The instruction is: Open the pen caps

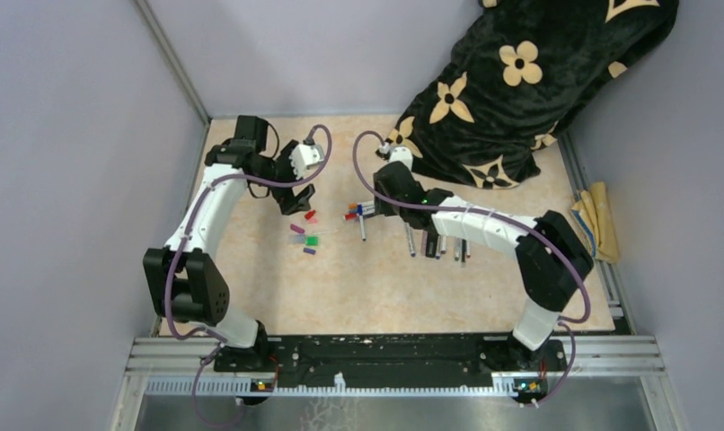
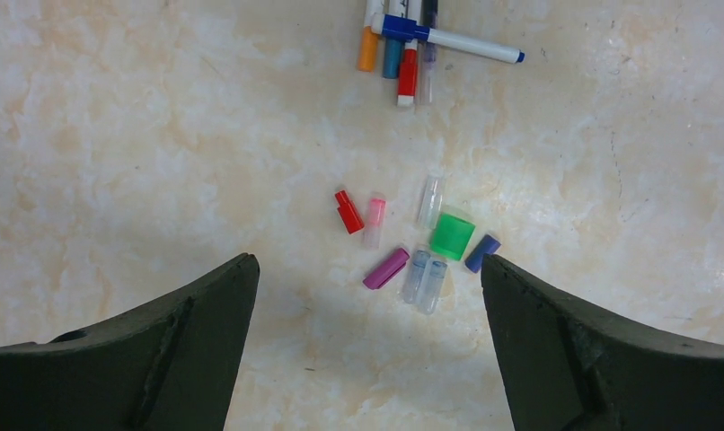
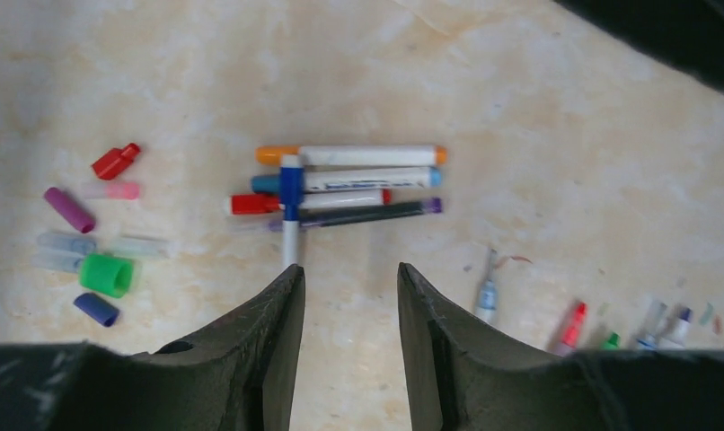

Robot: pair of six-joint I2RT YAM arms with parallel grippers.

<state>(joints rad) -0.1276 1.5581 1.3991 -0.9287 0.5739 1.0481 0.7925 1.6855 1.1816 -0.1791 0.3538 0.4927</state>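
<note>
Clearly the left gripper [image 2: 368, 262] stands wide, its 2 dark fingers far apart with nothing between them, hanging above the table [image 2: 116, 135]. Straight below it lie the loose pen caps [image 2: 403, 242], 8 in a small scatter: a red cap [image 2: 348, 212] beside a pink cap [image 2: 374, 220], a purple cap [image 2: 386, 268], a larger green cap [image 2: 452, 236], a blue cap [image 2: 482, 253], and 3 clear ones, 2 of them [image 2: 423, 278] side by side.

The right gripper [image 3: 349, 269] shows only a narrow gap between its fingers, and that gap holds nothing. Just beyond its tips sits a bundle of 5 capped pens [image 3: 349, 180]: an orange pen [image 3: 358, 155], a teal pen [image 3: 358, 179], a red pen [image 3: 313, 201] and a dark purple pen [image 3: 367, 213] lie parallel and touching, with a blue-capped pen [image 3: 291, 193] laid across their ends. Off to that gripper's right, several more pens [image 3: 574, 325] rest on the table; their details are too small to tell.

From above, both arms reach toward the table's middle, the caps near the left one. A black cloth with cream flowers [image 1: 520, 81] fills the far right corner.
</note>
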